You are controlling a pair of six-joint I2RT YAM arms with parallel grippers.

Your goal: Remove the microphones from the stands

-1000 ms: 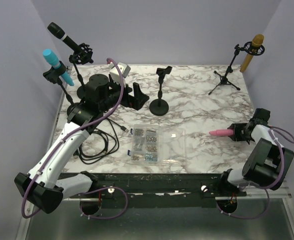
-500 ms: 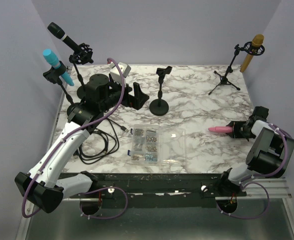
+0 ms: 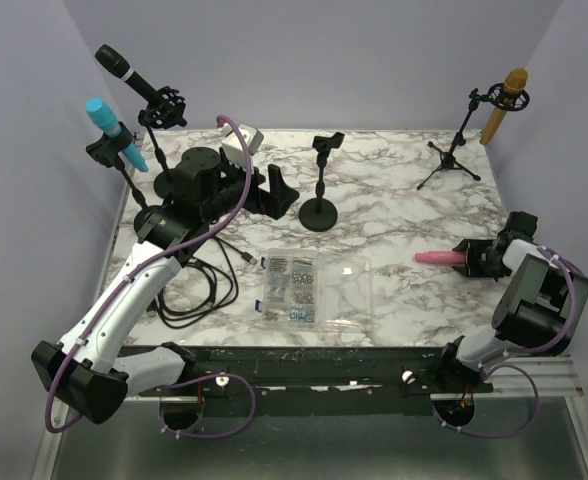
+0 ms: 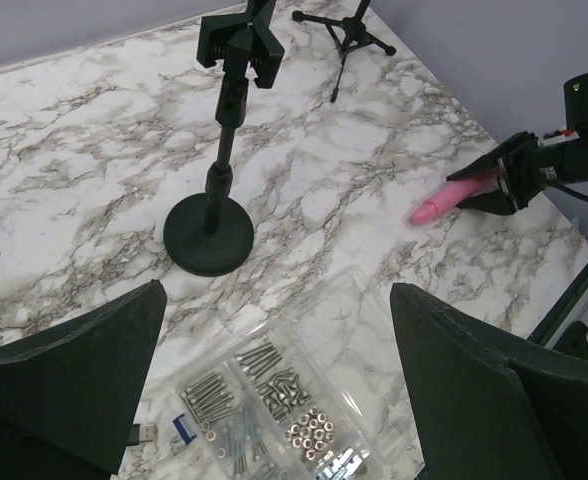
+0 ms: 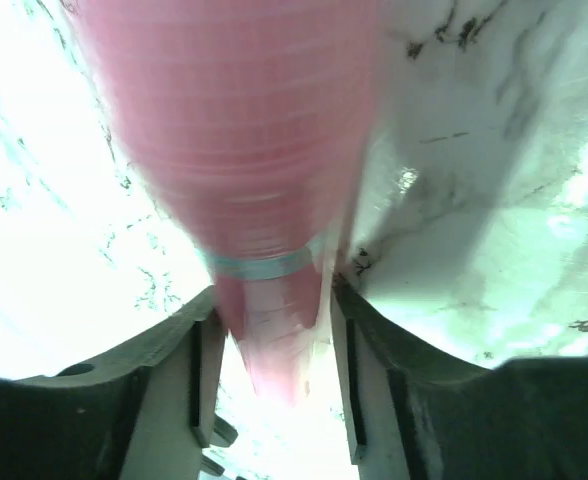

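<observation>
The pink microphone (image 3: 434, 258) lies low over the marble table at the right and also shows in the left wrist view (image 4: 442, 201). My right gripper (image 3: 466, 258) is half open around its thin tail end; in the right wrist view the pink body (image 5: 234, 130) runs out from between the fingers (image 5: 274, 300). The black round-base stand (image 3: 320, 190) stands upright mid-table with an empty clip, as the left wrist view (image 4: 219, 190) shows. My left gripper (image 3: 279, 190) is open and empty just left of the stand, its jaws wide apart (image 4: 276, 300).
A clear box of screws and nuts (image 3: 294, 287) lies front centre (image 4: 274, 390). Black cables (image 3: 199, 290) coil at the left. A cyan mic (image 3: 109, 125) and a black mic (image 3: 129, 72) stand back left; a gold mic on a tripod (image 3: 504, 105) back right.
My right arm has moved a little, and the pink microphone has shifted slightly left and away. The left arm has barely moved.
</observation>
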